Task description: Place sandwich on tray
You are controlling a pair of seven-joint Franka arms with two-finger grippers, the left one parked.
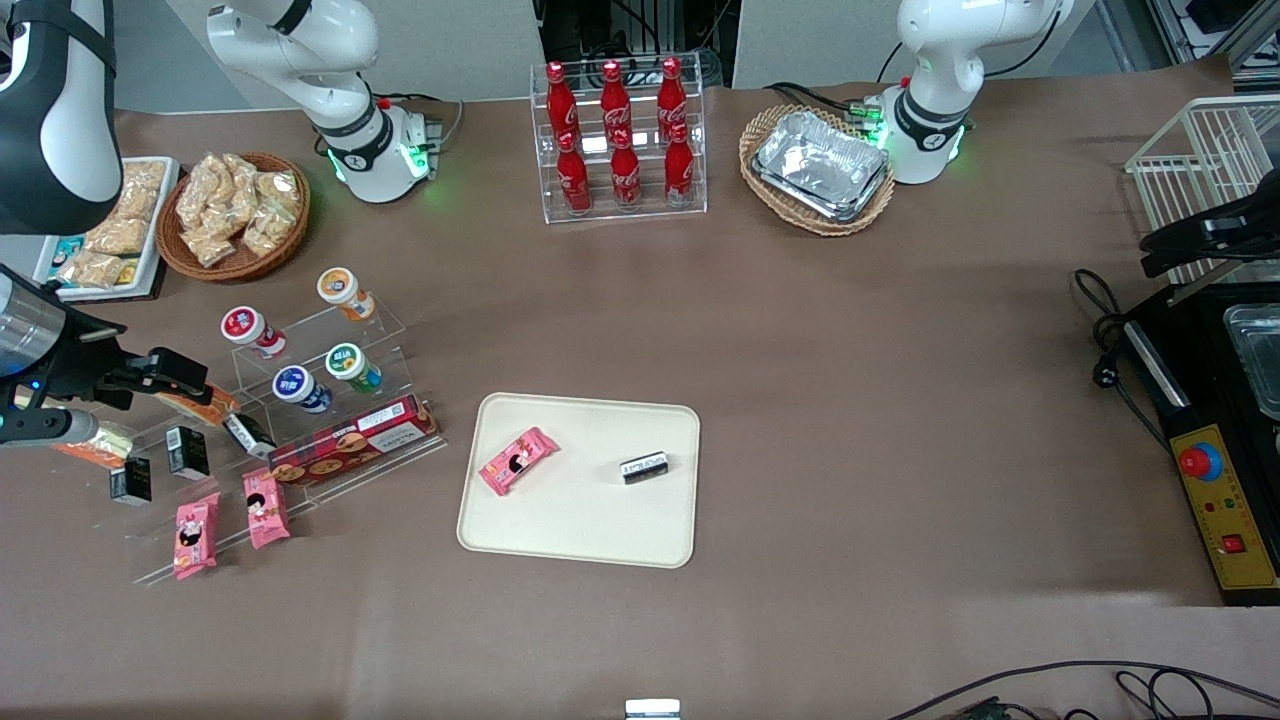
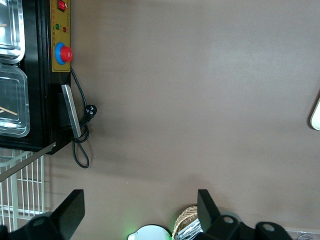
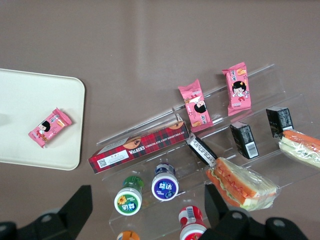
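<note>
The sandwich [image 3: 303,148] lies on a step of the clear acrylic stand [image 3: 260,85], cut off by the picture's edge; pale bread, an orange strip and a little green show. In the front view the sandwich [image 1: 98,446] is partly under my arm. The cream tray [image 1: 585,525] lies flat mid-table and holds a pink snack pack [image 1: 518,460] and a small black packet [image 1: 644,466]. My right gripper [image 1: 185,378] hovers open above the stand, with nothing held. In the wrist view the gripper [image 3: 147,210] hangs over the small bottles, apart from the sandwich, and the tray [image 3: 30,92] shows too.
A stubbier sandwich [image 3: 244,183] with orange-red filling lies beside one finger. The stand also carries a red tartan biscuit box [image 3: 139,148], black packets [image 3: 243,140], pink packs [image 3: 196,106] and small bottles [image 3: 165,183]. Farther from the camera stand a cola rack [image 1: 620,140] and baskets [image 1: 232,215].
</note>
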